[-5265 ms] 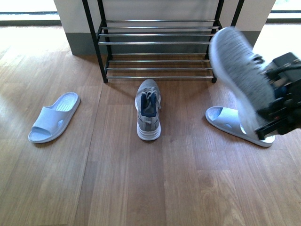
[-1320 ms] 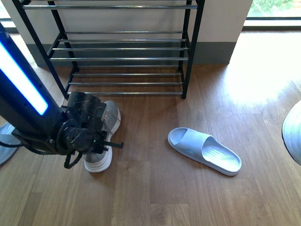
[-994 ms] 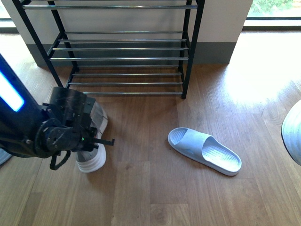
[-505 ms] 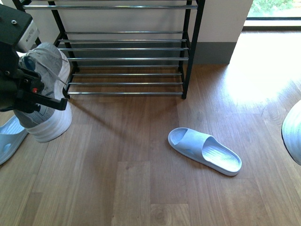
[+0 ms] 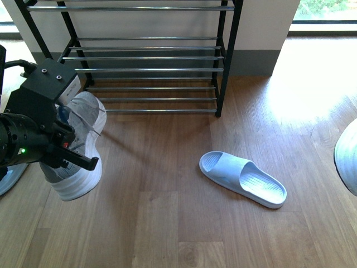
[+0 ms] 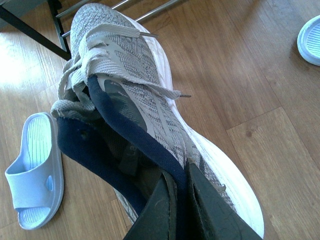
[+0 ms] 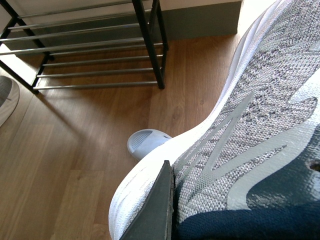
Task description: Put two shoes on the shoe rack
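My left gripper (image 5: 66, 152) is shut on the navy heel collar of a grey sneaker (image 5: 83, 142) with a white sole, held in front of the shoe rack's (image 5: 145, 57) left end. The left wrist view shows both fingers (image 6: 162, 202) pinching that collar, with the sneaker's (image 6: 125, 80) toe towards the rack rods (image 6: 145, 9). My right gripper (image 7: 172, 200) is shut on a second grey sneaker (image 7: 250, 120); one finger (image 7: 157, 210) lies against its side, and the other is hidden. In the front view only this sneaker's sole edge (image 5: 348, 156) shows, at the far right.
A pale blue slipper (image 5: 243, 178) lies on the wooden floor right of centre, below the rack's right leg (image 5: 226, 61). Another slipper (image 6: 34, 170) lies on the floor beside the left sneaker. The rack stands against a wall with a grey skirting (image 5: 251, 62).
My left gripper has carried its sneaker right and lower in the front view over the last half second, after lifting it off the floor. The right sneaker's edge has stayed put.
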Motion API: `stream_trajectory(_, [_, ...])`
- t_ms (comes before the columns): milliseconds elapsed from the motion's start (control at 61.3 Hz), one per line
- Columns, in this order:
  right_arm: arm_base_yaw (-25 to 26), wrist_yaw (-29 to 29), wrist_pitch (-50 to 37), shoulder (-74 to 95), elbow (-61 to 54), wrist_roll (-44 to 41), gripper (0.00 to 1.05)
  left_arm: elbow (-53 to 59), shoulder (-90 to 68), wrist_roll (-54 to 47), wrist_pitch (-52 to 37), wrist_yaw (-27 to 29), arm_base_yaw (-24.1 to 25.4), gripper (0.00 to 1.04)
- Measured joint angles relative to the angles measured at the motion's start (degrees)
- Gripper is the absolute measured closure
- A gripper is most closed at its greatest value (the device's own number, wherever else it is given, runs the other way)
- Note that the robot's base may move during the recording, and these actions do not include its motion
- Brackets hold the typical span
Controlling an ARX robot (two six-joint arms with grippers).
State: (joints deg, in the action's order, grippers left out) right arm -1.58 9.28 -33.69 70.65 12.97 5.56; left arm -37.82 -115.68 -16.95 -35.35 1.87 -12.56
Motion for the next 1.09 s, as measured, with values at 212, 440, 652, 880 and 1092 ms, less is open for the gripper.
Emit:
stream_trajectory(212, [0.0, 0.0, 0.0, 0.0, 0.0, 0.0, 1.03, -0.3, -1.7, -0.7, -0.4, 0.0, -0.4, 1.03])
stream_trajectory(440, [0.0, 0.0, 0.0, 0.0, 0.0, 0.0, 1.03, -0.5, -3.3, -0.3, -1.7, -0.9, -0.4, 1.03])
stream_trajectory(652, [0.0, 0.0, 0.0, 0.0, 0.0, 0.0, 1.03, -1.4, -8.1, 2.1, -4.9, -1.5, -0.4, 1.03])
stream_trajectory(880, [0.0, 0.0, 0.0, 0.0, 0.0, 0.0, 1.03, -9.5, -25.0, 7.7, -10.6, -0.8, -1.7, 1.03])
stream_trajectory(1092, [0.0, 0.0, 0.0, 0.0, 0.0, 0.0, 1.03, -18.7, -37.6, 10.9, -9.5, -0.3, -4.2, 1.03])
